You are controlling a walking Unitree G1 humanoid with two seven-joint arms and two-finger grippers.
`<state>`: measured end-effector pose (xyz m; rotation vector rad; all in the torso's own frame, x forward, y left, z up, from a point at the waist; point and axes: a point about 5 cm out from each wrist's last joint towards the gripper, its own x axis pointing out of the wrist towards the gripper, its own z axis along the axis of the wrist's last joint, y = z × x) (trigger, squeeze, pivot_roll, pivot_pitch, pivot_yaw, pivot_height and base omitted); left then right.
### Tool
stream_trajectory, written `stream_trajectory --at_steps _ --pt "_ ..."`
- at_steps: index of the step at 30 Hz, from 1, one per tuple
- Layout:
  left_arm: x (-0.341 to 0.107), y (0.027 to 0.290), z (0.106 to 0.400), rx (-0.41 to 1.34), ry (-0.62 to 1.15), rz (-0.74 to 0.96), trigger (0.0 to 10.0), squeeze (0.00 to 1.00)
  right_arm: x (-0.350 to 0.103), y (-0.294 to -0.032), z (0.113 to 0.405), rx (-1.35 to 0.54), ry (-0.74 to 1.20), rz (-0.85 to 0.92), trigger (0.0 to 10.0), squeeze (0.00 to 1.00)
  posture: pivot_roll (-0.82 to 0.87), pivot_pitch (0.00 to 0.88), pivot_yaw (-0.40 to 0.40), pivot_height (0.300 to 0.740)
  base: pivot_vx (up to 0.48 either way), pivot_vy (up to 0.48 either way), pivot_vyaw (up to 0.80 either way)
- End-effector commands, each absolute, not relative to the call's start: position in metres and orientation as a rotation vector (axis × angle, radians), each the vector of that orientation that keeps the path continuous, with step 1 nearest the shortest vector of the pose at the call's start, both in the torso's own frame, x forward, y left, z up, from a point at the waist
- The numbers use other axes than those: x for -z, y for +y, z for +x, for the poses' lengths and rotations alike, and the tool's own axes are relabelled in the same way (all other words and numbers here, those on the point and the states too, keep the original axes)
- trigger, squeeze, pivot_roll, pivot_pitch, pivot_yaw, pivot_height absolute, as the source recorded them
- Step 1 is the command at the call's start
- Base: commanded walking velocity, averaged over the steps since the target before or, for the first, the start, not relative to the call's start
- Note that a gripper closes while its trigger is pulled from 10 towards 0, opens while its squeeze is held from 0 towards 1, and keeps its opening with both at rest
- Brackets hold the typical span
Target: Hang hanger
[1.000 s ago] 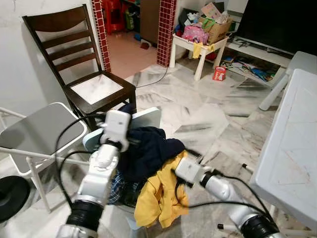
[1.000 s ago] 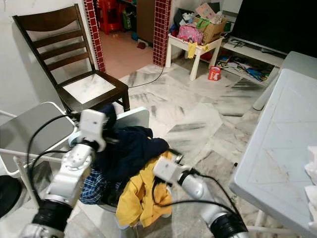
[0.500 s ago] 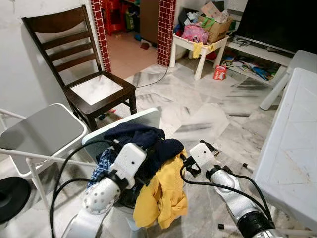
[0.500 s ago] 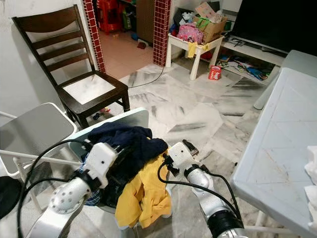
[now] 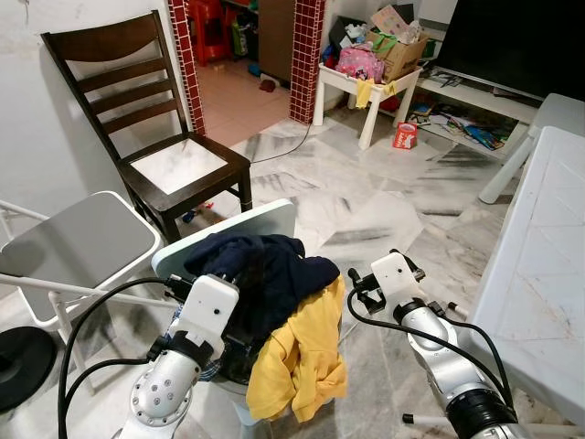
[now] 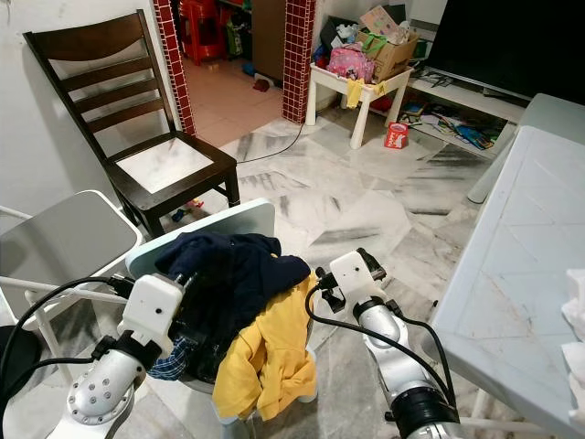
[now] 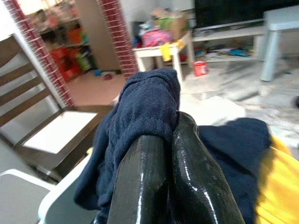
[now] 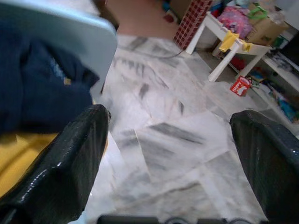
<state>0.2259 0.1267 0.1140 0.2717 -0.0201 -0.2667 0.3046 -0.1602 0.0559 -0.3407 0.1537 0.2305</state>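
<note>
A pile of clothes lies on a pale blue seat (image 5: pixel 245 225): a navy garment (image 5: pixel 274 270) on top and a yellow garment (image 5: pixel 297 352) hanging over the front. My left gripper (image 5: pixel 228 279) is low at the pile's left side. Its fingers (image 7: pixel 184 158) are pressed shut, and the tips touch a fold of the navy garment (image 7: pixel 140 107). I cannot tell whether any cloth is pinched. My right gripper (image 5: pixel 358 291) is just right of the yellow garment, open, with bare marble floor (image 8: pixel 163 126) between its fingers.
A dark wooden chair (image 5: pixel 174 165) stands behind the pile and a grey folding seat (image 5: pixel 78 242) is at the left. A white table (image 5: pixel 539 283) lines the right side. Farther back are a small white table (image 5: pixel 366 82) with clutter and a TV (image 5: pixel 521 41).
My left arm moved from above the navy garment to the pile's left side. My right gripper drew back from the yellow garment to the right and rose a little.
</note>
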Motion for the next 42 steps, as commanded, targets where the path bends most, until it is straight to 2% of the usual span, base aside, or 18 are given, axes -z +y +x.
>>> stream_trajectory --at_steps 1,2,11,15,42 --pt "-0.115 0.126 0.228 0.256 -0.006 0.263 5.8 0.00 -0.064 -0.166 0.305 -0.201 0.140 -0.282 10.0 0.00 0.08 0.000 -0.047 0.740 0.000 0.000 0.00" --pt "-0.113 0.125 0.228 0.260 0.013 0.242 10.0 0.00 -0.067 -0.167 0.303 -0.190 0.128 -0.247 10.0 0.00 0.08 0.000 -0.047 0.740 0.000 0.000 0.00" --pt "-0.113 0.135 0.234 0.123 0.032 0.188 10.0 0.00 -0.074 -0.174 0.287 -0.147 0.137 -0.159 10.0 0.00 0.05 0.000 -0.029 0.740 0.000 0.000 0.00" --pt "-0.105 0.143 0.236 0.057 0.070 0.181 10.0 0.00 -0.076 -0.174 0.281 -0.132 0.148 -0.120 10.0 0.00 0.04 0.000 -0.023 0.740 0.000 0.000 -0.78" --pt "-0.107 0.141 0.237 0.087 0.083 0.226 10.0 0.00 -0.078 -0.168 0.282 -0.147 0.166 -0.100 10.0 0.00 0.05 0.000 -0.003 0.740 0.000 0.000 0.00"
